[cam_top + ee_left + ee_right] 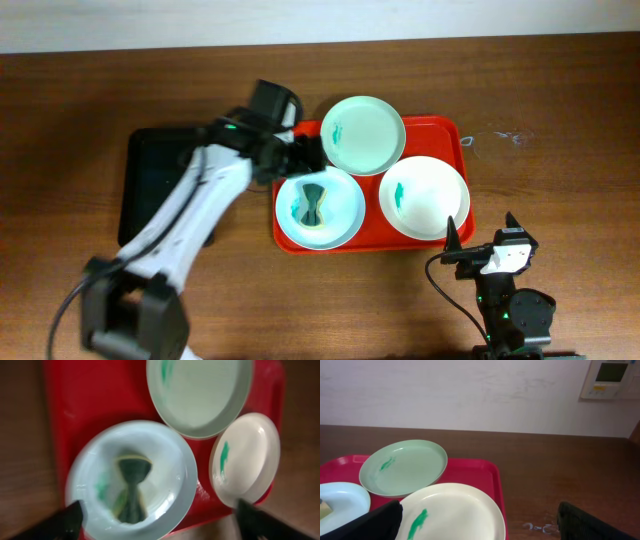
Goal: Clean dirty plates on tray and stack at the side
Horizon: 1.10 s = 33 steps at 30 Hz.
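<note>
Red tray point(452, 132): three plates. Near-left plate point(345, 212) carries a dark bow-shaped sponge point(316, 204), long axis toward the robot. Left pincer point(302, 160): wide, empty, over that plate's far rim; nearer arm. Right pincer point(482, 228): wide, empty, off-tray.

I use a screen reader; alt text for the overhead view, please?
Three pale plates smeared teal lie on a red tray; the left pincer hangs over its left side, the right pincer sits off the tray.
</note>
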Each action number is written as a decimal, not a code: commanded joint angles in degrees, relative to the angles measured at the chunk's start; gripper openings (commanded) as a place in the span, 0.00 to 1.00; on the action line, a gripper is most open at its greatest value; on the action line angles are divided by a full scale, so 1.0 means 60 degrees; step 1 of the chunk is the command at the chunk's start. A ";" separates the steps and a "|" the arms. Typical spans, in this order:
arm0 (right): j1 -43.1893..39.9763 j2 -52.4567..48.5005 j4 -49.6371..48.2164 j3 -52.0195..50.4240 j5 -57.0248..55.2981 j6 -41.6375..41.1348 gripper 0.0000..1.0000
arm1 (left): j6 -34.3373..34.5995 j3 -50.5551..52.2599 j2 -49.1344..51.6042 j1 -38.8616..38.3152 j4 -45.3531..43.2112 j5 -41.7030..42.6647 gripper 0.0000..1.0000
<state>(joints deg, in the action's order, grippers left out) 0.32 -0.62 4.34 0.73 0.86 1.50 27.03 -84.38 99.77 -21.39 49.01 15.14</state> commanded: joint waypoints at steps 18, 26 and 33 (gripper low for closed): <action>0.0080 0.0069 -0.0627 -0.0069 0.1614 -0.0736 0.99 | -0.1162 0.0138 -0.1625 0.2750 0.3129 -0.4120 0.99; 0.0073 0.0069 -0.3217 -0.0069 0.8426 -0.5450 0.98 | -0.1162 0.0138 -0.1625 0.2754 0.3133 -0.3126 0.99; 0.0069 0.0069 -1.1038 0.0656 0.3548 -0.7868 0.99 | -0.1162 0.0138 -0.1625 0.2754 0.3133 -0.3126 0.99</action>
<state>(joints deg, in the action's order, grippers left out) 0.49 -0.47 -59.13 1.52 38.13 -39.55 20.53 -83.83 89.62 -5.02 67.90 -4.36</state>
